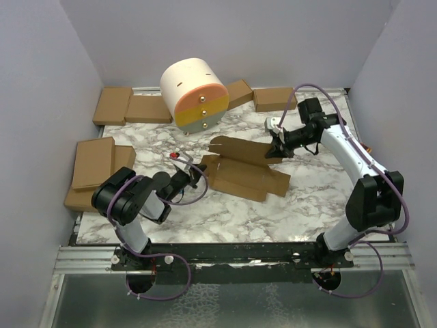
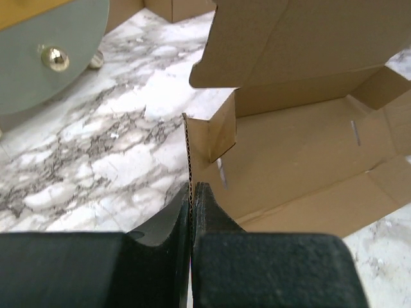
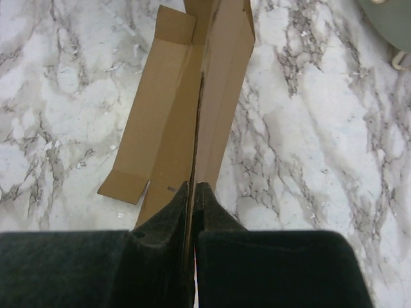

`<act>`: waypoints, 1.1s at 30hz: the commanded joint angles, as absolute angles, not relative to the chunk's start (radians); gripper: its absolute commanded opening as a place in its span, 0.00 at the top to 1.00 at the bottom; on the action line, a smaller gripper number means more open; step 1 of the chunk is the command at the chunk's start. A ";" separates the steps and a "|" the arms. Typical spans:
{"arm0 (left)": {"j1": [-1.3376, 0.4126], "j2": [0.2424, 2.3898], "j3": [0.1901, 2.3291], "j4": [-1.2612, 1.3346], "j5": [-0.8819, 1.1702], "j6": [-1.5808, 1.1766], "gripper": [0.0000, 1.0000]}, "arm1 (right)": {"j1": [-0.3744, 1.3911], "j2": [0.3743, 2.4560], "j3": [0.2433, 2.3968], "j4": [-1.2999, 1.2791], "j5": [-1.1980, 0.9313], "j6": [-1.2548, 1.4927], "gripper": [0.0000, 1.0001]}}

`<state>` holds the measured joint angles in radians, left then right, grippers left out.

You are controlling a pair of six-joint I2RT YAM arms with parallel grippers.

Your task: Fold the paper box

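The paper box (image 1: 242,174) is a brown die-cut cardboard sheet, partly folded, in the middle of the marble table (image 1: 300,205). My left gripper (image 1: 199,179) is shut on the sheet's raised left wall. In the left wrist view, that wall's corrugated edge runs upright between the closed fingers of the left gripper (image 2: 191,189), with the paper box (image 2: 302,154) open to the right. My right gripper (image 1: 276,152) is shut on the raised far-right panel. In the right wrist view, the right gripper (image 3: 194,187) pinches the thin edge of the paper box (image 3: 167,122), which stretches away from it.
A round cream, orange and grey drawer unit (image 1: 194,94) stands behind the sheet, and its knob (image 2: 54,59) shows in the left wrist view. Ready-made brown boxes lie at the back left (image 1: 130,106), left (image 1: 95,164) and back right (image 1: 273,99). White walls surround the table.
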<state>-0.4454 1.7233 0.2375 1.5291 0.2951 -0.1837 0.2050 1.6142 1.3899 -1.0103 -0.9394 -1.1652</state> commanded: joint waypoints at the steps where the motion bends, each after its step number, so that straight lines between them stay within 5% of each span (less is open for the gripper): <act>1: -0.451 1.721 0.180 1.700 0.328 -0.130 1.00 | 0.243 1.522 1.302 -0.996 -0.974 -1.259 0.99; 9: -0.451 1.665 0.150 1.689 0.355 -0.106 1.00 | 0.262 1.470 1.270 -0.927 -0.922 -1.211 0.99; 15: -0.451 1.591 0.214 1.585 0.385 -0.112 0.90 | 0.262 1.516 1.444 -0.912 -0.841 -1.216 0.99; 19: -0.449 1.523 0.241 1.481 0.395 -0.111 0.66 | 0.261 1.525 1.501 -0.900 -0.792 -1.247 0.99; 24: -0.416 1.430 0.186 1.476 0.341 -0.195 0.51 | 0.261 1.502 1.477 -0.879 -0.739 -1.291 0.99; 33: -0.333 1.131 0.117 1.161 0.281 -0.358 0.43 | 0.262 1.412 1.300 -0.753 -0.683 -1.322 0.99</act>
<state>-0.3473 1.2526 0.1230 1.3499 0.3233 -0.2852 0.2546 1.4605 1.3437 -0.8268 -0.7216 -1.2957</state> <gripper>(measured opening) 0.570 0.016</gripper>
